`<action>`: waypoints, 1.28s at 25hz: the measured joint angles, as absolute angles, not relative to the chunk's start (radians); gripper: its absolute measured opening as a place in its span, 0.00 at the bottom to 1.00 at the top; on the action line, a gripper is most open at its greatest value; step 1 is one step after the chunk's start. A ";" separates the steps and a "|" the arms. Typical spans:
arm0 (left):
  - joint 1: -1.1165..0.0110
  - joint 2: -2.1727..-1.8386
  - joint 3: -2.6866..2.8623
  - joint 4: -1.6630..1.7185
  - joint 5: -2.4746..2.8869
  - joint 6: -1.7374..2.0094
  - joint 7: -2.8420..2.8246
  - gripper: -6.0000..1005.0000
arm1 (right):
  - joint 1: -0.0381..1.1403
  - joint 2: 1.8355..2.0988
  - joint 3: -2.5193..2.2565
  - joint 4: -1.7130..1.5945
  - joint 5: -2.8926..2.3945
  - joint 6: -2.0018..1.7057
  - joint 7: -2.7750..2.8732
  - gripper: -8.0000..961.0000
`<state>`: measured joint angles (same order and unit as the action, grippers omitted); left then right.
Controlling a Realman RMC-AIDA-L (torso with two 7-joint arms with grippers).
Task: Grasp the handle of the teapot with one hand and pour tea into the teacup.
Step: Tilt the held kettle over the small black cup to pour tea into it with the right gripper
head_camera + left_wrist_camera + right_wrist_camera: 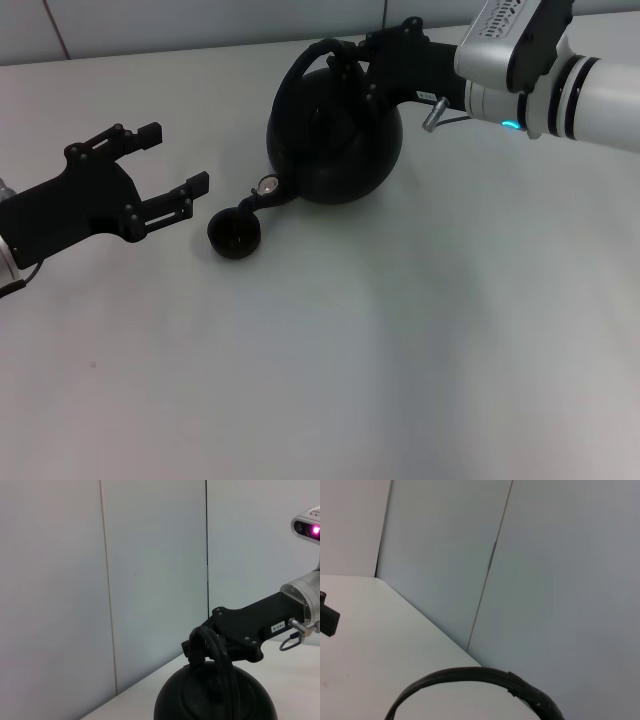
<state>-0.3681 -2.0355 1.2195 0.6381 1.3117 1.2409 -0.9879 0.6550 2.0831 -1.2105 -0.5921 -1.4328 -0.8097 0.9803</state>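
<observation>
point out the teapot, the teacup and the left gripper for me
teapot (pixel 345 150), head view, on its round black body
teacup (pixel 234 234), head view, on its dark inside
left gripper (pixel 170 165), head view, midway between its open fingertips

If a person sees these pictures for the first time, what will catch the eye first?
The big black teapot at the table's far middle, with the right gripper closed on its arched handle. Its spout leans over the tiny teacup in front. The left gripper waits open beside the cup.

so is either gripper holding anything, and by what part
The right gripper grips the teapot by its arched handle. The left gripper is open and empty.
</observation>
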 joint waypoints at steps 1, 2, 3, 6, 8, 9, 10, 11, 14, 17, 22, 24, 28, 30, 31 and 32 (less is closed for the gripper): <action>-0.368 -2.035 1.219 0.638 1.312 1.241 -0.988 0.81 | 0.655 2.083 -1.211 -0.592 -1.433 -0.810 0.980 0.13; -0.368 -2.035 1.219 0.638 1.312 1.241 -0.988 0.81 | 0.655 2.083 -1.211 -0.592 -1.433 -0.810 0.980 0.13; -0.368 -2.035 1.219 0.637 1.312 1.241 -0.988 0.81 | 0.655 2.083 -1.211 -0.592 -1.433 -0.810 0.980 0.13; -0.368 -2.036 1.220 0.636 1.313 1.241 -0.988 0.81 | 0.655 2.083 -1.211 -0.592 -1.433 -0.810 0.980 0.13; -0.368 -2.036 1.219 0.636 1.316 1.241 -0.988 0.81 | 0.655 2.084 -1.212 -0.592 -1.433 -0.810 0.980 0.13; -0.368 -2.036 1.219 0.636 1.317 1.241 -0.988 0.81 | 0.655 2.084 -1.212 -0.592 -1.433 -0.810 0.980 0.13; -0.368 -2.036 1.219 0.636 1.317 1.241 -0.988 0.81 | 0.655 2.085 -1.212 -0.592 -1.433 -0.810 0.980 0.13; -0.368 -2.036 1.219 0.636 1.317 1.241 -0.988 0.81 | 0.654 2.085 -1.213 -0.592 -1.433 -0.810 0.980 0.13; -0.368 -2.036 1.219 0.637 1.318 1.241 -0.988 0.81 | 0.653 2.085 -1.213 -0.592 -1.431 -0.810 0.980 0.13; -0.368 -2.036 1.219 0.638 1.318 1.244 -0.988 0.81 | 0.651 2.085 -1.213 -0.592 -1.429 -0.810 0.980 0.13; -0.368 -2.034 1.219 0.638 1.319 1.250 -0.988 0.81 | 0.648 2.085 -1.213 -0.592 -1.427 -0.810 0.980 0.13; -0.367 -2.033 1.220 0.638 1.319 1.253 -0.988 0.81 | 0.647 2.085 -1.213 -0.592 -1.426 -0.812 0.980 0.13; -0.365 -2.032 1.219 0.638 1.319 1.264 -0.988 0.81 | 0.646 2.085 -1.213 -0.591 -1.424 -0.816 0.980 0.13; -0.363 -2.027 1.220 0.638 1.321 1.283 -0.987 0.81 | 0.646 2.086 -1.213 -0.589 -1.423 -0.817 0.980 0.13; -0.362 -2.024 1.221 0.638 1.321 1.292 -0.987 0.81 | 0.646 2.086 -1.213 -0.589 -1.423 -0.817 0.980 0.13; -0.361 -2.019 1.223 0.638 1.321 1.308 -0.987 0.81 | 0.645 2.086 -1.213 -0.588 -1.423 -0.817 0.980 0.13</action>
<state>-0.3611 -2.0195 1.2226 0.6382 1.3213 1.3083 -0.9870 0.6453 2.0859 -1.2133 -0.5885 -1.4234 -0.8168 0.9802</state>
